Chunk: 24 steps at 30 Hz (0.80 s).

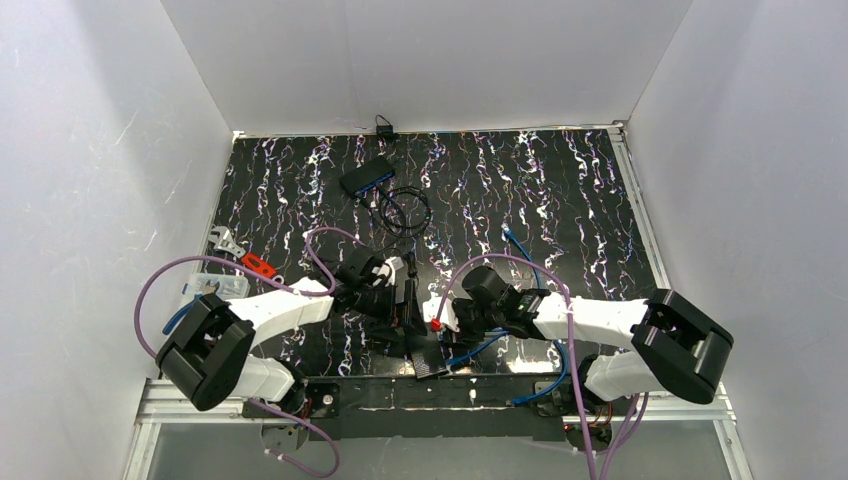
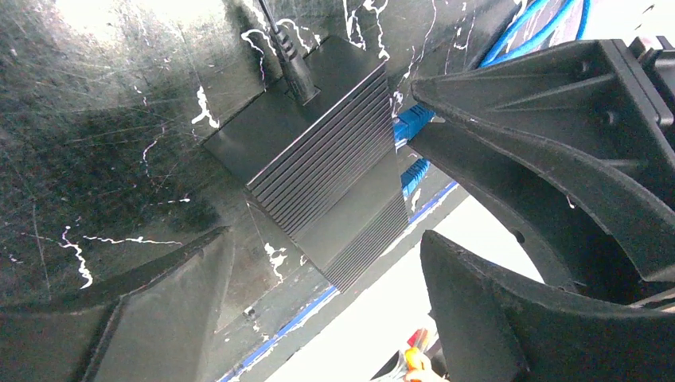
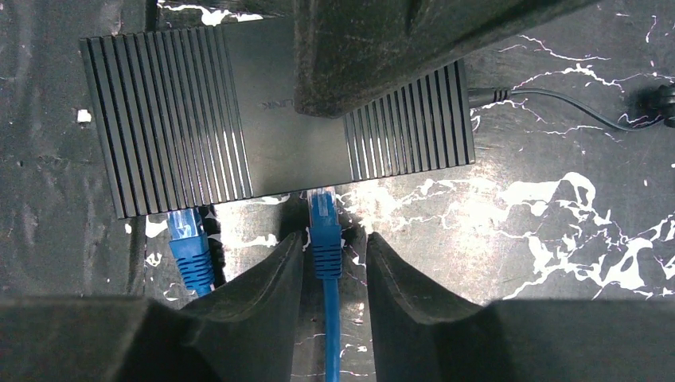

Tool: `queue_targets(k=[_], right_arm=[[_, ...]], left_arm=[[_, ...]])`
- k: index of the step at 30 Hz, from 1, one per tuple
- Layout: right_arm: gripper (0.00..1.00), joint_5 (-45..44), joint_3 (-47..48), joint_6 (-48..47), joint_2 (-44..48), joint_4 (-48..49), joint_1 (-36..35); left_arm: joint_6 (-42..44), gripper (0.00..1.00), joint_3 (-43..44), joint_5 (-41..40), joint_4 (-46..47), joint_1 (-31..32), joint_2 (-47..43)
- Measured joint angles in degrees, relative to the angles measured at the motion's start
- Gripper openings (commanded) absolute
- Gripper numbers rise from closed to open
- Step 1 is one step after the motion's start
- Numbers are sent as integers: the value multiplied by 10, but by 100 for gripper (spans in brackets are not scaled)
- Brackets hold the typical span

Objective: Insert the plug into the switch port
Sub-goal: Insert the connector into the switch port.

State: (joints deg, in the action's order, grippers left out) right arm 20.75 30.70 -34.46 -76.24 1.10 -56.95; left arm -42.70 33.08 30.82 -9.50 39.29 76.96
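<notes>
The black ribbed switch (image 3: 199, 119) lies near the table's front edge; it also shows in the top view (image 1: 428, 358) and the left wrist view (image 2: 318, 175). One blue plug (image 3: 187, 239) sits in a port at its left. A second blue plug (image 3: 322, 227) has its tip at the switch's port face, between my right gripper's (image 3: 334, 236) fingers. Those fingers are open, with a gap on the plug's right side. My left gripper (image 2: 326, 239) is open over the switch, and one of its fingers (image 3: 374, 56) rests over the switch's top.
A black power cord (image 3: 557, 99) leaves the switch's far side. Blue cables (image 1: 480, 348) trail toward the right arm's base. A second switch (image 1: 366, 176) with coiled black cables (image 1: 405, 208) sits at the back. A red object (image 1: 258, 264) and a clear box (image 1: 215, 287) lie at the left.
</notes>
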Motion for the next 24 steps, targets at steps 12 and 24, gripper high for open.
queue_targets(k=[12, 24], right_arm=[[3, 11, 0, 3, -10, 3, 3], [1, 26, 4, 6, -11, 3, 3]], left_arm=[[-10, 81, -6, 15, 23, 0, 14], [-8, 75, -6, 29, 34, 0, 30]])
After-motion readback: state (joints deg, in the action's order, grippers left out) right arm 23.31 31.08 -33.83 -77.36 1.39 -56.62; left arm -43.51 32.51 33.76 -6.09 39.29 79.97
